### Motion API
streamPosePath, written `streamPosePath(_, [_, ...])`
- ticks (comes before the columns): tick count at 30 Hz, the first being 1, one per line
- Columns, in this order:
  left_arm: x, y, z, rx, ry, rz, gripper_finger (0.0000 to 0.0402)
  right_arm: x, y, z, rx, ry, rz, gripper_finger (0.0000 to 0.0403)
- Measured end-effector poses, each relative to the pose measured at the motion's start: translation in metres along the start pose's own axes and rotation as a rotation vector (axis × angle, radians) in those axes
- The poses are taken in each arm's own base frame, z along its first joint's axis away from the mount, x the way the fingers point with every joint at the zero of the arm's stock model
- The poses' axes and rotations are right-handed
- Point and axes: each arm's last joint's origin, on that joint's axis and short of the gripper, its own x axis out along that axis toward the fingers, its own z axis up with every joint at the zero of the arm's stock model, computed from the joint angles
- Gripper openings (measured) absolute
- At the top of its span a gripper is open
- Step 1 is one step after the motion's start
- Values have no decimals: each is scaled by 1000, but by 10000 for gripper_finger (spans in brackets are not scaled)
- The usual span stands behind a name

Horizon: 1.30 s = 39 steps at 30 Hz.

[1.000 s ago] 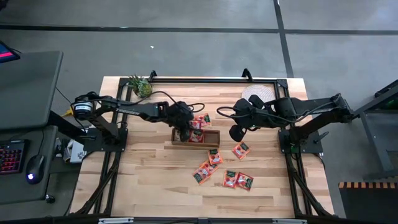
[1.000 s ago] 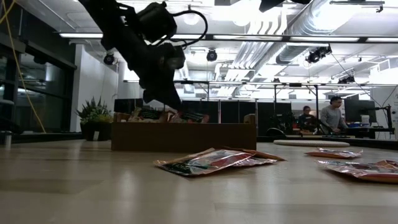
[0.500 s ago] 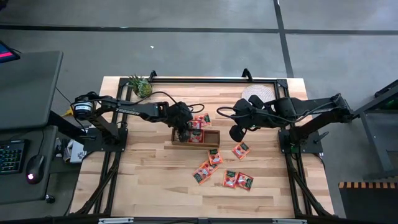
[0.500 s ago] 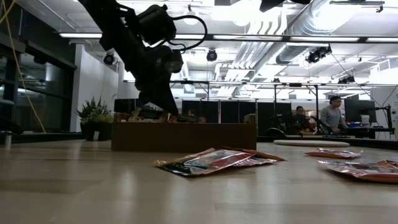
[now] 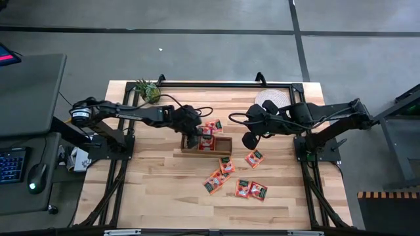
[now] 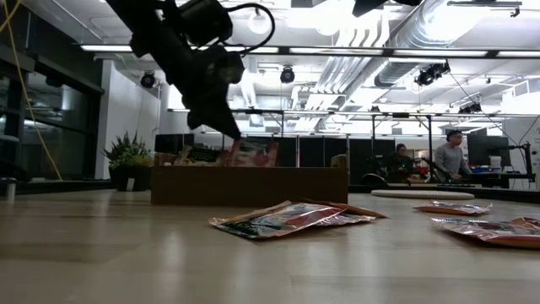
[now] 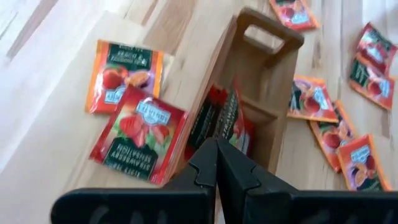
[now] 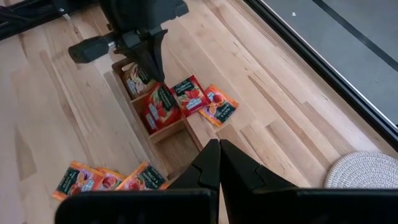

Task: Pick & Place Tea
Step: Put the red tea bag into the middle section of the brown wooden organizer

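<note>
2 closed hands: left hand [image 5: 192,139] above box [image 5: 223,152] rim, right hand [image 5: 249,141] clear.

counter [image 5: 151,190]: pale wooden planks, filling the middle of the high view, with a dark frame along its far edge
wooden box [image 5: 224,147]: long and brown, at the centre of the counter, with sachets standing inside it
sachets by the box [image 5: 214,126]: two lying flat, just above the box's upper edge
loose sachets [image 5: 251,190]: orange-red squares scattered flat below and to the right of the box; one [image 5: 254,158] lies alone to the right, some overlap
woven mat [image 5: 270,98]: round and pale, in the upper right corner of the counter
plant [image 5: 148,90]: small and green, in the upper left corner
</note>
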Motion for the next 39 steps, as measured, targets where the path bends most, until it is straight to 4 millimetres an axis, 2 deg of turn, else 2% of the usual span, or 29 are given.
streamPosePath(11, [-1,0,-2,24,15,3,13,0,0,0,0,-2,-4,0])
streamPosePath(14, [-1,0,-1,36,13,2,41,0,0,0,0,-2,-4,0])
streamPosePath(23, [-2,-1,0,55,11,-24,166,0,0,0,0,-2,-4,0])
streamPosePath(26, [-12,-4,9,59,-14,-17,182,0,-1,-1,-4,8,-8,0])
streamPosePath(33, [-41,-15,45,93,-103,19,185,-2,-5,-9,32,75,-46,0])
streamPosePath(39, [-55,-21,62,97,-128,4,185,-25,-13,-23,81,80,-102,0])
